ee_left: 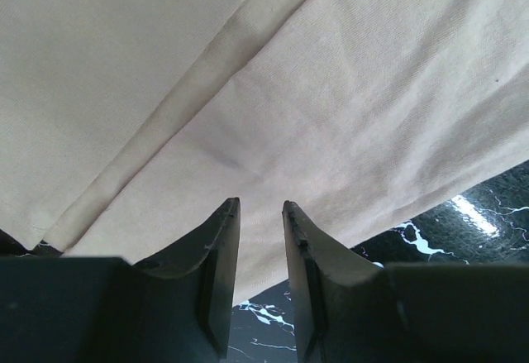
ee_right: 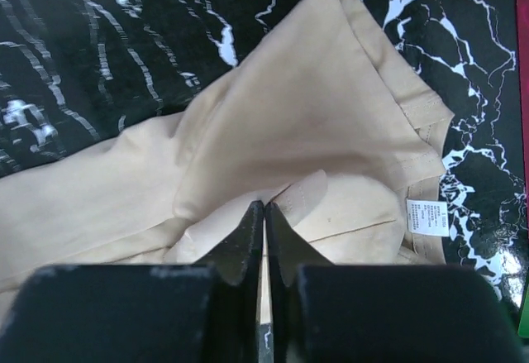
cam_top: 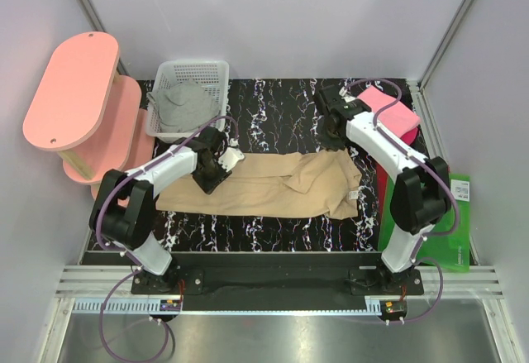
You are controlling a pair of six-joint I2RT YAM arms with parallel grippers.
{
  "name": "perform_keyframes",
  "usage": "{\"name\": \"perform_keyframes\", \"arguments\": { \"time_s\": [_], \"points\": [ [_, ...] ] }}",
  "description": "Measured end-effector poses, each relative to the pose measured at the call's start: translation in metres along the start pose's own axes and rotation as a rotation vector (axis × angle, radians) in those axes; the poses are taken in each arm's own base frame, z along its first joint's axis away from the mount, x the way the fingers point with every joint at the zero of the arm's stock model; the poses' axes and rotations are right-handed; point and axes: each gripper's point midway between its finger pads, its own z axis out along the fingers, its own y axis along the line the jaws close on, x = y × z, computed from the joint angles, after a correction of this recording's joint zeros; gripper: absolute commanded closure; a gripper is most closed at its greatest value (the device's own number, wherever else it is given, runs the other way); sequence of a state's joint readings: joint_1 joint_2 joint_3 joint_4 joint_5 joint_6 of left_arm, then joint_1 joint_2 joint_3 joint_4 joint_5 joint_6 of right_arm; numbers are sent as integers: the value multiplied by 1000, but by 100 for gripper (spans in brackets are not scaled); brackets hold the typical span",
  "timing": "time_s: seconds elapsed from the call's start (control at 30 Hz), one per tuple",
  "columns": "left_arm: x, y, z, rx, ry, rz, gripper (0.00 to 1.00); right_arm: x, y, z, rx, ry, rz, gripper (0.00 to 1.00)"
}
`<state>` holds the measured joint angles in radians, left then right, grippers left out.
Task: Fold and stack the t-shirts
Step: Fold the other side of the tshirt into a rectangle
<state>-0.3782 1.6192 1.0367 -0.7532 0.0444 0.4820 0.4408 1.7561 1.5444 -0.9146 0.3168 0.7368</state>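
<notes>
The tan t-shirt (cam_top: 273, 185) lies spread across the middle of the table, rumpled at its right end, with its white neck label (ee_right: 426, 217) showing. My left gripper (cam_top: 216, 164) is open and sits low over the shirt's left part; in the left wrist view its fingers (ee_left: 223, 239) frame the cloth's edge (ee_left: 331, 115). My right gripper (ee_right: 264, 206) is shut on a fold of the tan shirt (ee_right: 289, 115) near its back right corner (cam_top: 335, 131). The grey t-shirt (cam_top: 182, 105) lies in the basket. The pink t-shirt (cam_top: 387, 111) lies folded at the back right.
The white mesh basket (cam_top: 207, 69) stands at the back left. A pink two-level shelf (cam_top: 74, 90) stands left of the table. A flat green sheet (cam_top: 430, 214) lies at the right edge. The table is black marble-patterned (cam_top: 273, 107).
</notes>
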Motion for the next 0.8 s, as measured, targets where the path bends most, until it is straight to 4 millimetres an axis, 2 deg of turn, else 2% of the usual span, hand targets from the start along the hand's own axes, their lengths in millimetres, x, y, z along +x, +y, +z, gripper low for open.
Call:
{"name": "perform_keyframes", "arguments": {
  "time_s": [0.03,0.2,0.33,0.47,0.53,0.57,0.63,0.73,0.8],
  "points": [
    [0,0,0,0,-1,0,67,3,-2,8,16,13,-4,62],
    [3,-1,0,2,2,5,67,7,-18,41,99,63,-11,34],
    [5,-2,0,3,4,11,67,-4,-27,49,141,59,-17,33],
    [7,-3,-1,-1,2,17,67,-19,-25,37,125,27,-2,37],
    [13,-5,-1,0,8,19,67,-13,-28,22,95,44,16,39],
    [16,-5,-2,-1,9,19,67,-6,-29,14,69,55,29,39],
    [20,-3,-4,-8,11,15,67,21,-40,-4,37,98,52,38],
    [25,5,-9,-27,4,0,67,79,-57,-34,-19,152,65,38],
    [30,12,-12,-43,2,-15,67,110,-62,-45,-45,198,63,38]
  ]
}}
